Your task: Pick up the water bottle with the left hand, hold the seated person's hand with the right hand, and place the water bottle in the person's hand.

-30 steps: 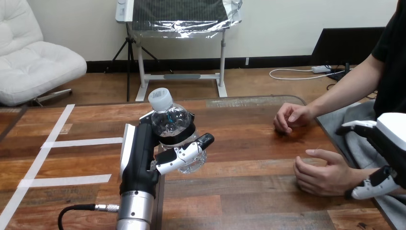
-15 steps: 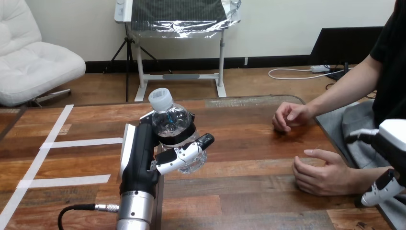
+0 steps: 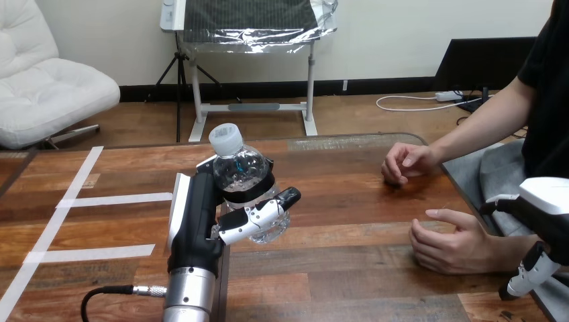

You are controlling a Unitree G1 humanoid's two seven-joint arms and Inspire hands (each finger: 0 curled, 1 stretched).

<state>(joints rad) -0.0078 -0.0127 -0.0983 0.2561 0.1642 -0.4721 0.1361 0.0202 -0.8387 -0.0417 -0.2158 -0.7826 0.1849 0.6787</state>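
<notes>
Left hand: upright at mid-table, fingers and thumb curled round a clear plastic water bottle with a white cap. Bottle upright, cap above the hand. Cannot tell whether its base rests on the wood.

Brown wooden table: a broad strip of bare boards lies between the bottle and the person's nearer hand. That hand rests near the table's right edge, fingers loosely curled toward the bottle, holding nothing.

The person's farther hand lies on the wood close to the rounded far right corner, loosely closed, well apart from the bottle.

Right hand: at the table's right edge, just beside the nearer hand's wrist. Contact or grip there: cannot tell.

White tape strips cross the table's left part, clear of both hands.
</notes>
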